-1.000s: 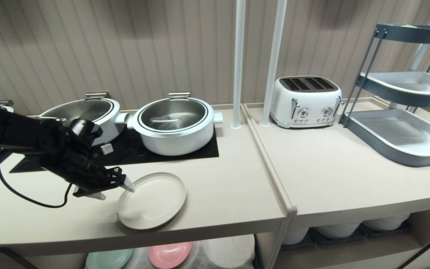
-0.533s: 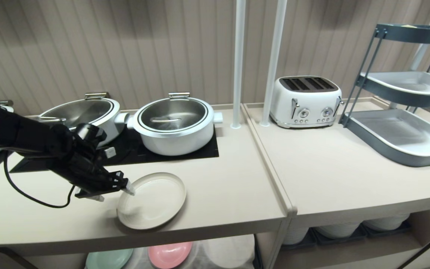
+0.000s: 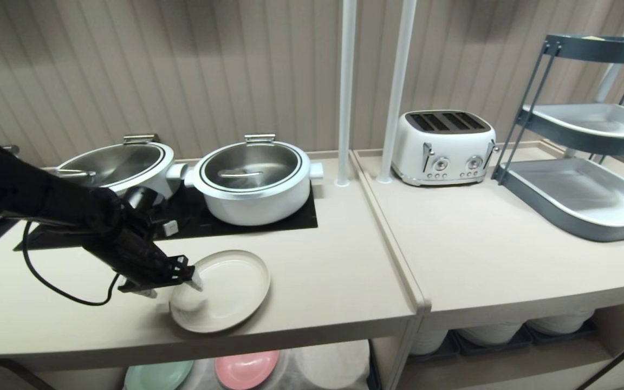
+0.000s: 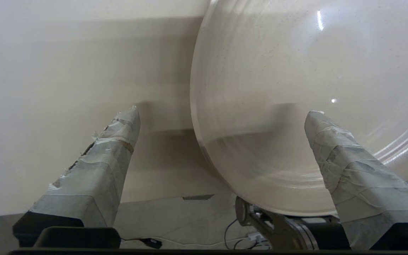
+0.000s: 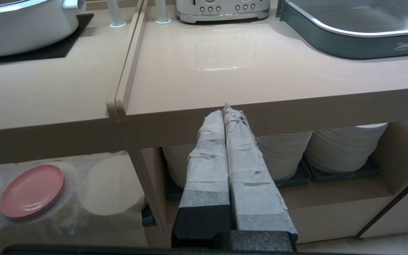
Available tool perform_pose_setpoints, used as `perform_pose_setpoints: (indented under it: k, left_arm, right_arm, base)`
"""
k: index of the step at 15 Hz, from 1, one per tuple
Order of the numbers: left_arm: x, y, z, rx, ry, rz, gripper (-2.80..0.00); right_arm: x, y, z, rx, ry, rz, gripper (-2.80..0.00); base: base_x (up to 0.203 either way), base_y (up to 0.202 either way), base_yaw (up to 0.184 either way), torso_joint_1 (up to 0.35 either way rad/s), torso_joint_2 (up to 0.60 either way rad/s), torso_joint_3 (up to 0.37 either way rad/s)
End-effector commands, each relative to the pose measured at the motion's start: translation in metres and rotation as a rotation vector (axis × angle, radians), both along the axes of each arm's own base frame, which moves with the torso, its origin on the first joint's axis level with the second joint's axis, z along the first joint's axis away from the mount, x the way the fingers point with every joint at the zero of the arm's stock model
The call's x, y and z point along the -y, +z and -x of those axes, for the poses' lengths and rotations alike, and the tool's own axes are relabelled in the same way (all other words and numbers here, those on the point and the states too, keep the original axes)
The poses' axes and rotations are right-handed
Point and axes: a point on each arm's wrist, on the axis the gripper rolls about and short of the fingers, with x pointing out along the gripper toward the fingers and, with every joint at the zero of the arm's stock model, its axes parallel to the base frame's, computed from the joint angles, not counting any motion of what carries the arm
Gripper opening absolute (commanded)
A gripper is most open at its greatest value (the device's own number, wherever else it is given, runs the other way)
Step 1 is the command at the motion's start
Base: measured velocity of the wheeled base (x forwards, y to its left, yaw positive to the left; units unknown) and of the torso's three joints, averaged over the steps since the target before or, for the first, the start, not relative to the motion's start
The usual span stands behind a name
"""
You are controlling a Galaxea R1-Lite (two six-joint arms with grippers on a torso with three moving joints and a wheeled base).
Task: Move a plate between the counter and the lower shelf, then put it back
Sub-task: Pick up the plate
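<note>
The left gripper [image 3: 174, 288] is descending, fingers spread wide, straddling the near-left rim of the round cream-beige plate [image 3: 225, 290] resting flat on the beige counter [image 3: 317, 281]; a grasp appears imminent.

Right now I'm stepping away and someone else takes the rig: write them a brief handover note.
Left pincer: open, straddling the plate's near-left rim, one finger over the plate, the other beside it; no grip.
Right pincer: shut, empty, parked in front of the toaster worktop's edge.
Plate: flat on the counter, near its front edge.
Lower shelf: pink plate and mint-green plate lie there.
Done: can't tell which leg this is.
Left: close on the rim, lift.
</note>
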Motion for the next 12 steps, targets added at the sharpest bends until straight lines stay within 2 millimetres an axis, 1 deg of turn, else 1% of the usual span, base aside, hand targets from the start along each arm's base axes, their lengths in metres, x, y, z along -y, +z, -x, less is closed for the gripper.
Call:
perform_pose_setpoints:
  k: [1,4,12]
  left_arm:
    - [0.0003,-0.0081,-0.0011,-0.008,0.003,-0.010,0.00]
    - [0.0016,-0.0143,-0.0028,-0.003,0.003,-0.027,0.00]
    - [0.0043,-0.0142,-0.0046,0.006,-0.004,-0.026,0.00]
  right_arm:
    - [0.0000,0.0000,0.0000,0.000,0.000,0.000,-2.80]
    - [0.0000,0.0000,0.0000,0.000,0.000,0.000,-2.80]
    - [0.0000,0.0000,0.0000,0.000,0.001,0.000,-2.80]
  base:
    - [0.000,0.000,0.000,0.000,0.00,0.000]
    - [0.000,0.000,0.000,0.000,0.00,0.000]
    - [0.000,0.000,0.000,0.000,0.00,0.000]
